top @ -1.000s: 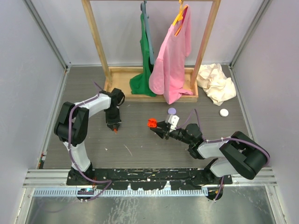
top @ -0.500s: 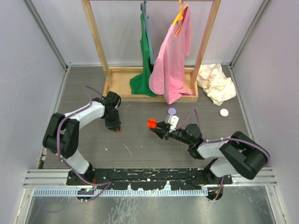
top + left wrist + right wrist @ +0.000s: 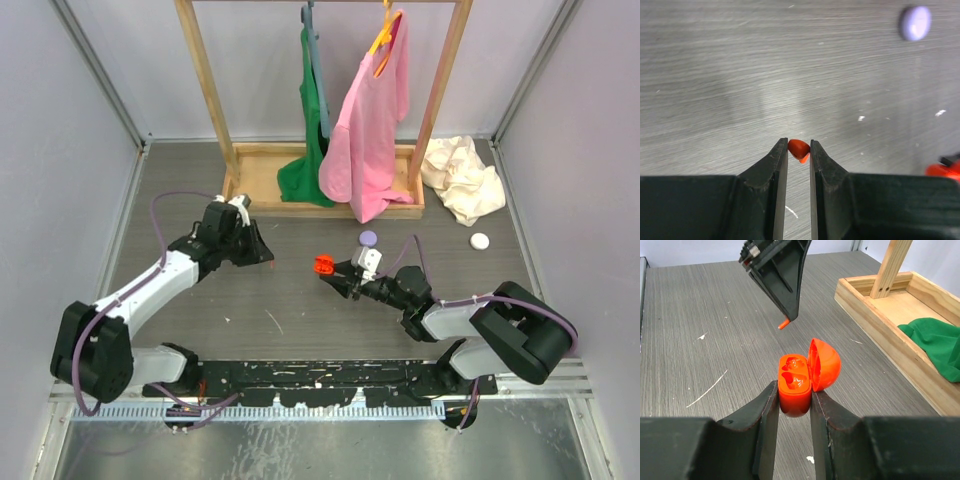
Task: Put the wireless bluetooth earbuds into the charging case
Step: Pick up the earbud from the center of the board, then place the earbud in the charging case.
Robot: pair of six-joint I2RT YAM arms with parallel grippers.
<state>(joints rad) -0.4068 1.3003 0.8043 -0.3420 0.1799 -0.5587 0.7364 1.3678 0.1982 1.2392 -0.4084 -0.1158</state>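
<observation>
My left gripper (image 3: 799, 143) is shut on a small orange earbud (image 3: 798, 149), pinched at the very fingertips above the table. In the top view the left gripper (image 3: 264, 257) sits left of centre, pointing right. My right gripper (image 3: 794, 394) is shut on the orange charging case (image 3: 794, 390), held upright with its lid (image 3: 825, 364) hinged open to the right and two empty wells showing. In the right wrist view the left gripper (image 3: 789, 316) hangs just beyond the case, the earbud (image 3: 784, 324) poking from its tip. The case (image 3: 324, 265) lies a short gap to the right of the left fingertips.
A wooden rack (image 3: 262, 178) with a green shirt (image 3: 308, 170) and a pink shirt (image 3: 365, 150) stands at the back. A cream cloth (image 3: 462, 178) lies back right. A white disc (image 3: 480, 241) and a lavender disc (image 3: 369, 238) rest on the table.
The left arm has stretched out low, and its gripper has tipped from pointing down at the table to pointing right, carrying the earbud. The right arm and case have not moved.
</observation>
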